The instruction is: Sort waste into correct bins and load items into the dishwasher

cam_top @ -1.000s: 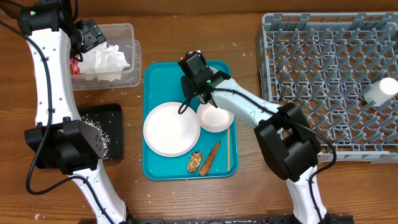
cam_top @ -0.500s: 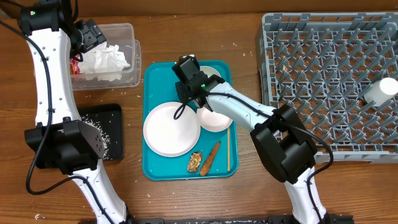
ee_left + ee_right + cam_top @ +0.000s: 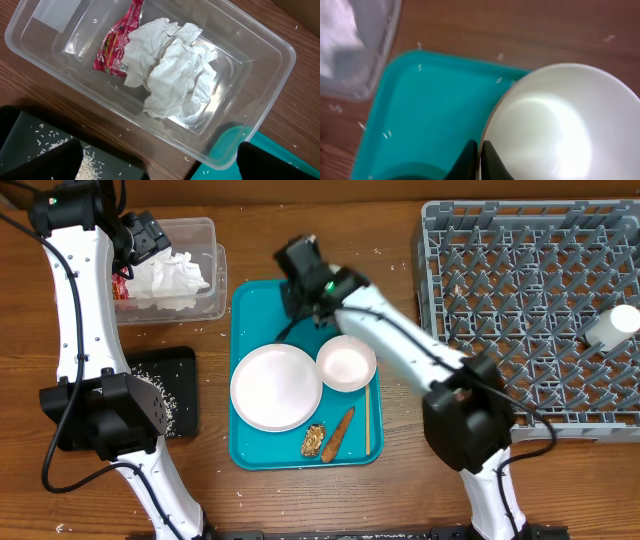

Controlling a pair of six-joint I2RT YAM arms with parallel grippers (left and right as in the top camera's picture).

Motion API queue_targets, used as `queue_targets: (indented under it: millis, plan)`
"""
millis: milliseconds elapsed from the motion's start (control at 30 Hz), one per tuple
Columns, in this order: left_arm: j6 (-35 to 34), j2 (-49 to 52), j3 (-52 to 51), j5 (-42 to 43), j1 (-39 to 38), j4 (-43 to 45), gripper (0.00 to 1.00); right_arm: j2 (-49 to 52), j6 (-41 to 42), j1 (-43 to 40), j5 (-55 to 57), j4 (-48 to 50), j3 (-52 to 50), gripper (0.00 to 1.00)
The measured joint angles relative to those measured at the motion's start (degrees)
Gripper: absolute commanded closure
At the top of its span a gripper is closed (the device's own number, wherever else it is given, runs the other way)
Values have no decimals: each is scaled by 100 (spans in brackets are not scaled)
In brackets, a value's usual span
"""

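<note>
Drawn back toward the far edge of the teal tray: right gripper, now pinched tight on the rim of a white bowl.
Hovering spread wide and empty over the clear tub of crumpled napkins: left gripper.

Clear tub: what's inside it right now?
The clear tub holds crumpled white napkins and, beside them, a red wrapper. Anything beneath the napkins is covered.

Overhead looks straight down on the table; both close wrist views share the teal tray's corner.
</note>
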Motion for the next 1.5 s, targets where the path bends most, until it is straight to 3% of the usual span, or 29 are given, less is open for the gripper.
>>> queue_targets:
  millis: [200,367,533,767,933,1100,1233,1500]
  plan:
    - [0,0,0,0,0,0,0,-763,127,-1331,-739,-1161,1027,96]
    - [0,0,0,0,0,0,0,-1440,142,-3403,-2490,-1967,1239,96]
    - [-2,0,0,2,0,0,0,-1456,-214,-5375,-4385,-2463,1058,96]
    - [-2,0,0,0,0,0,0,-1453,-973,-6863,-5825,-2573,87,96]
    - [0,0,0,0,0,0,0,-1427,-1445,-7215,-6881,-1626,-1174,96]
    - [-2,0,0,2,0,0,0,-1392,-1475,-7187,-7735,81,-2059,96]
    - [0,0,0,2,0,0,0,-1392,-962,-7163,-7980,1801,-2284,96]
    - [-2,0,0,2,0,0,0,-1392,560,-6940,-7224,3512,-2328,96]
